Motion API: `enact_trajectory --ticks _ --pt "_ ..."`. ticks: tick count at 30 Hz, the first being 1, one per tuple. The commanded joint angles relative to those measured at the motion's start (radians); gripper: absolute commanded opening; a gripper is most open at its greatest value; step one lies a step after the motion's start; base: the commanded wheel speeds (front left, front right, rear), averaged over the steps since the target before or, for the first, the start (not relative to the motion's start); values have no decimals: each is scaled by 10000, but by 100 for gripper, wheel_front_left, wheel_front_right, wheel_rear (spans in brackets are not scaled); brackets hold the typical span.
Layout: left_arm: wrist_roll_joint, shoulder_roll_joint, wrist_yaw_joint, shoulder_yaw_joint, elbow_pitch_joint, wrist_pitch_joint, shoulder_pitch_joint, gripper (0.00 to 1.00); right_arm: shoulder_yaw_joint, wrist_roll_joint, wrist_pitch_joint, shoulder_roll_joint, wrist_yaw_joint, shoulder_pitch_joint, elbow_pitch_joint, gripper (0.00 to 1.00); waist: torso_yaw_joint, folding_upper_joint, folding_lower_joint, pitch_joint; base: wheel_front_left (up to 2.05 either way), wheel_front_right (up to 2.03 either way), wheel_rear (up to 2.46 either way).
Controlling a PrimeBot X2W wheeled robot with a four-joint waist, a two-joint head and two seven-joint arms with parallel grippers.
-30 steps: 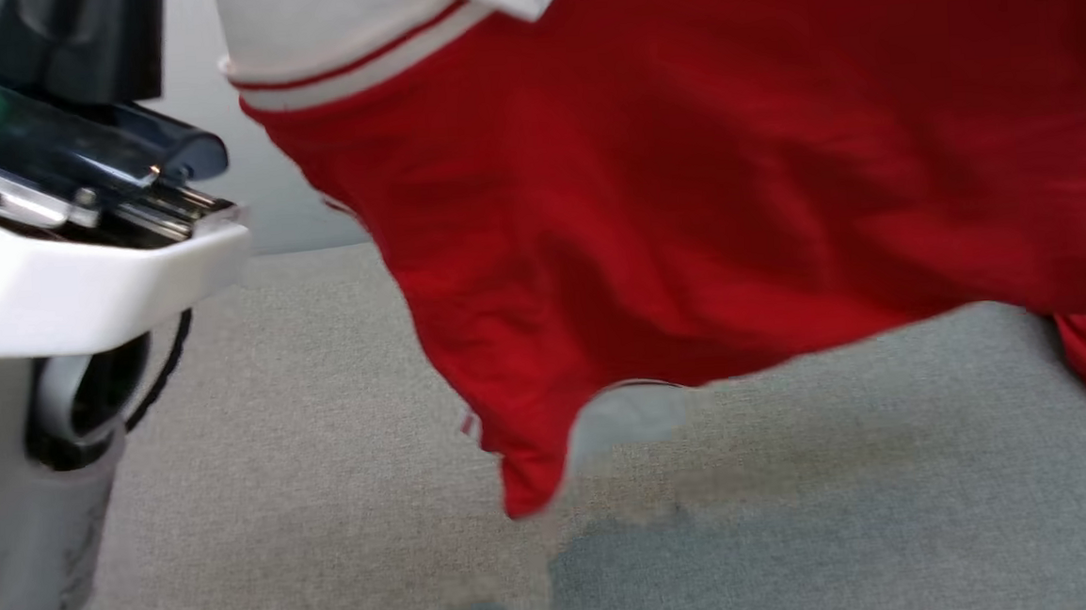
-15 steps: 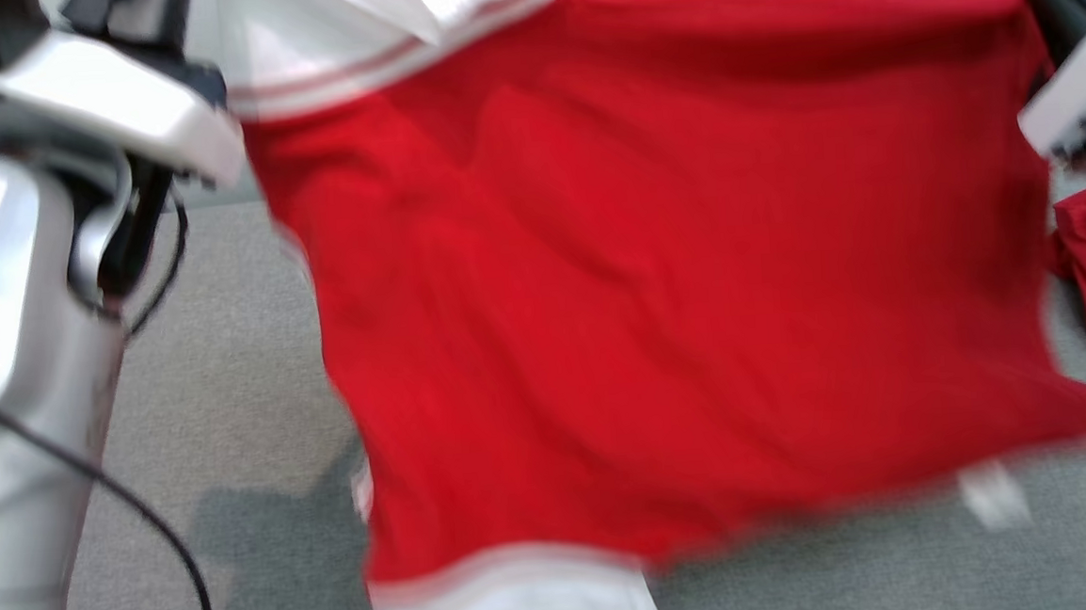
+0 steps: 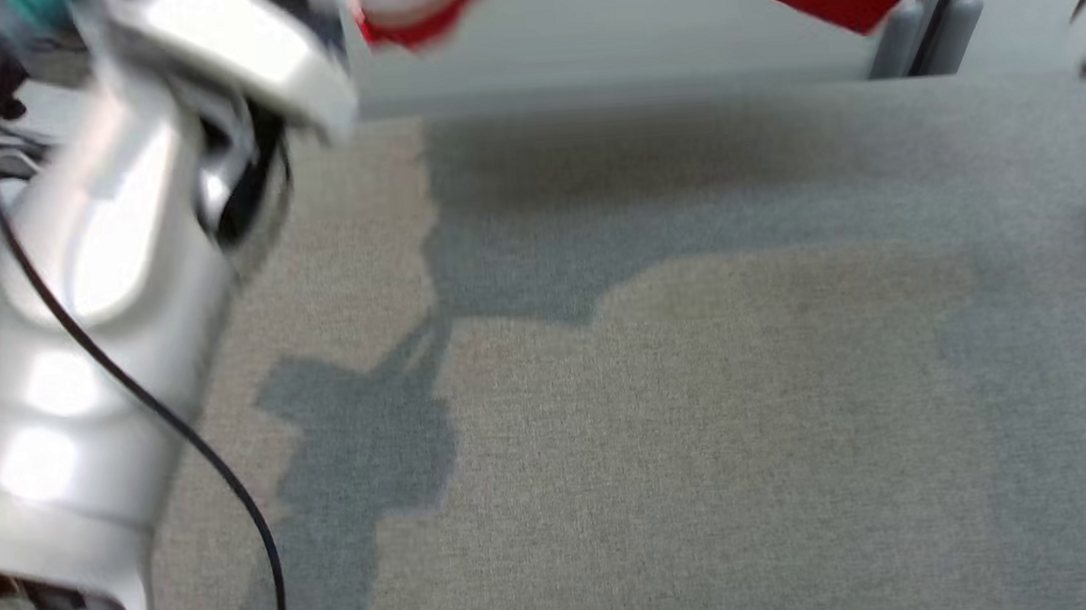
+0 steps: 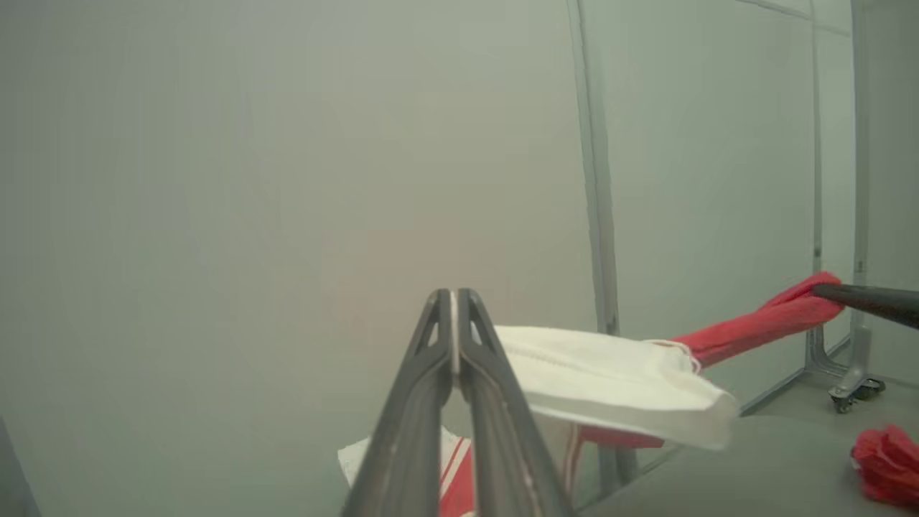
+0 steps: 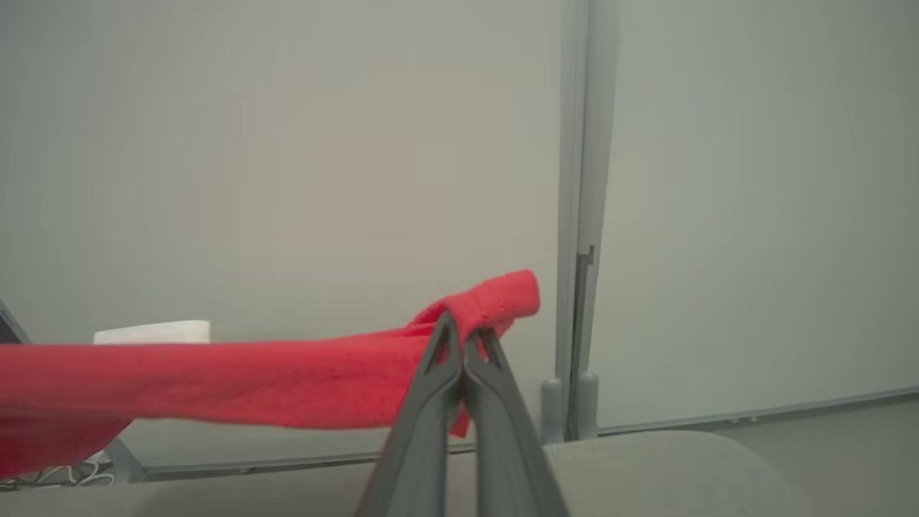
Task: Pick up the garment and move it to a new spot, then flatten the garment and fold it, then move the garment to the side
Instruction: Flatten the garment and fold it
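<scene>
**GARMENT HELD TAUT BETWEEN BOTH GRIPPERS, ABOVE THE WORK SURFACE**

Reference item: the grey work surface. All positions below are given relative to it.

1. Garment. The red garment is raised above the far edge of the work surface and spans that edge from left to right as a stretched band. Its white sleeve section is at the left end.

2. Left gripper. The left gripper is above the far left of the work surface. Its two fingers are pressed together on the white sleeve section, and white cloth emerges on both sides of them.

3. Right gripper. The right gripper is above the far right of the work surface. Its fingers are clamped on a red corner of the garment, and a fold of that corner laps over the tips.

4. Left forearm. The pale left forearm, blurred, rises over the left side of the work surface. A black cable runs across it.

5. Other items. A crumpled red cloth lies on the work surface at its right edge, apart from the garment. A grey post stands behind the far edge, toward the right.
</scene>
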Motion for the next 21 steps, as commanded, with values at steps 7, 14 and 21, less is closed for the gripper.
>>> enact_trajectory --ticks 7,14,21 --pt "-1111 747 -67 -608 692 -18 2250 0 273 689 -455 445 39 1704 1339 0 -27 0 0 951 0 0 0" --pt "-1183 823 22 -882 931 -19 3974 0 474 1368 -543 426 39 2977 1670 0 -65 0 0 889 0 0 0" --pt "-790 1205 1189 -867 -171 -20 5560 0 277 1777 -846 46 39 4038 1809 0 75 0 0 569 0 0 0"
